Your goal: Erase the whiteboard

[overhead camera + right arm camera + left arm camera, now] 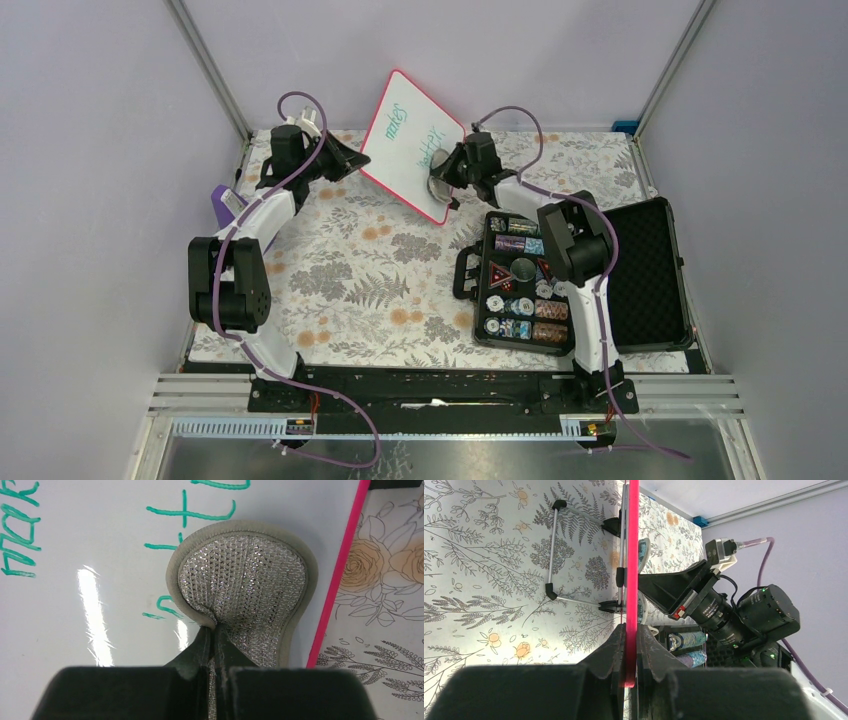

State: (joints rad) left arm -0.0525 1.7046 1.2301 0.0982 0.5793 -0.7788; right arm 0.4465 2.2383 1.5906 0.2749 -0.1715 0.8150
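Observation:
The whiteboard [410,140], white with a pink rim and green handwriting, is held tilted above the table at the back centre. My left gripper [352,160] is shut on its left edge; in the left wrist view the pink rim [632,555] runs edge-on between the jaws of my left gripper [631,645]. My right gripper [447,172] is shut on a silver mesh sponge pad [245,580] with a beige border, pressed against the board's face [100,545] near its right rim, over part of the green writing [190,512].
An open black case of poker chips [522,285] lies right of centre, its lid [645,270] open flat to the right. The board's folding wire stand [554,550] shows behind it. A purple object [222,205] lies by the left arm. The tablecloth [370,290] is floral.

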